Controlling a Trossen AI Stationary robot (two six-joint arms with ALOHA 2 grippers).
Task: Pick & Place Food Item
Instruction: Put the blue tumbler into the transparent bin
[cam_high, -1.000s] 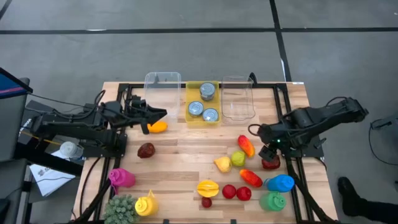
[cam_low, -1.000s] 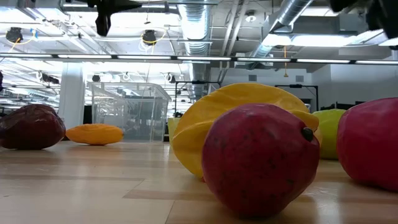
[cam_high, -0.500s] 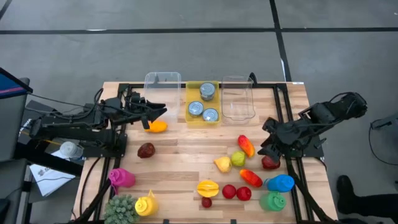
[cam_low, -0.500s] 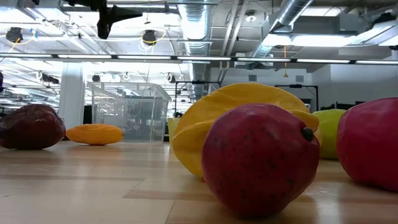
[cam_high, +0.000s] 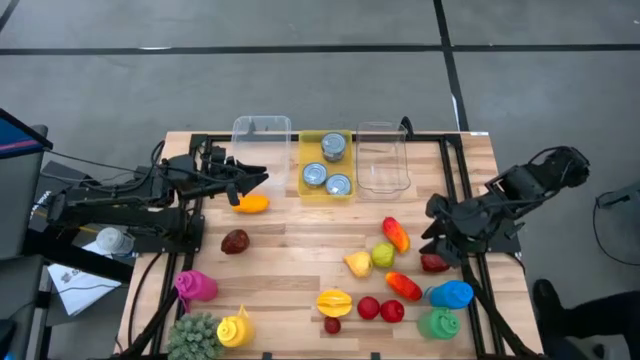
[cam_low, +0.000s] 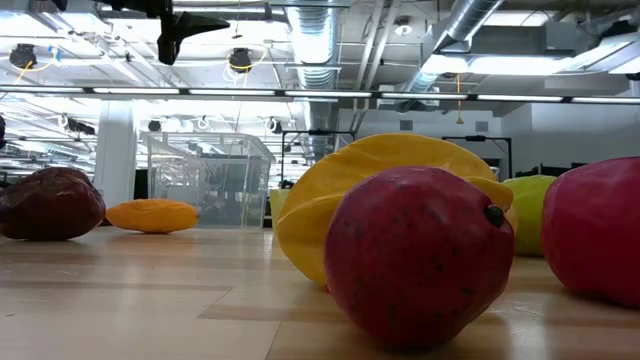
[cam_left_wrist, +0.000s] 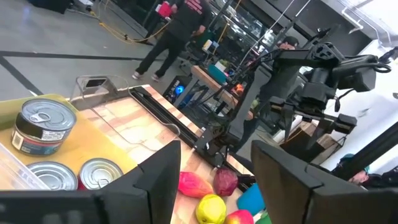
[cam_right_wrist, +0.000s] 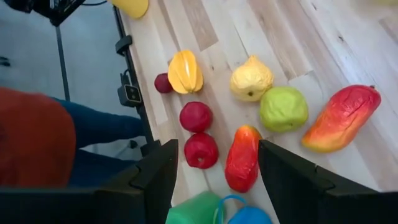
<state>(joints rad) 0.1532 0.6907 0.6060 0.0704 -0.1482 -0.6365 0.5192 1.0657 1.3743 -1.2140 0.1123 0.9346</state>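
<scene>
An orange food item (cam_high: 252, 204) lies on its side on the wooden table, also seen in the low view (cam_low: 152, 215). My left gripper (cam_high: 258, 180) hangs open above it, level, touching nothing; in its wrist view (cam_left_wrist: 214, 186) the gap is bare. At the right side my right gripper (cam_high: 436, 226) is open and tilted down, raised above a dark red food item (cam_high: 435, 263) that lies on the table. Its wrist view (cam_right_wrist: 214, 186) shows nothing between the fingers.
At the far edge stand a clear bin (cam_high: 261, 140), a yellow tray (cam_high: 312, 150) holding three cans, and another clear bin (cam_high: 382, 158). Several toy fruits lie near the front right: a star fruit (cam_right_wrist: 185, 71), a green apple (cam_right_wrist: 283, 108), a red mango (cam_right_wrist: 341, 118). A brown fruit (cam_high: 235, 241) lies mid-left.
My left gripper has opened above the orange item, which has stayed on the table. My right gripper has risen above the dark red item, turning as it went and staying open.
</scene>
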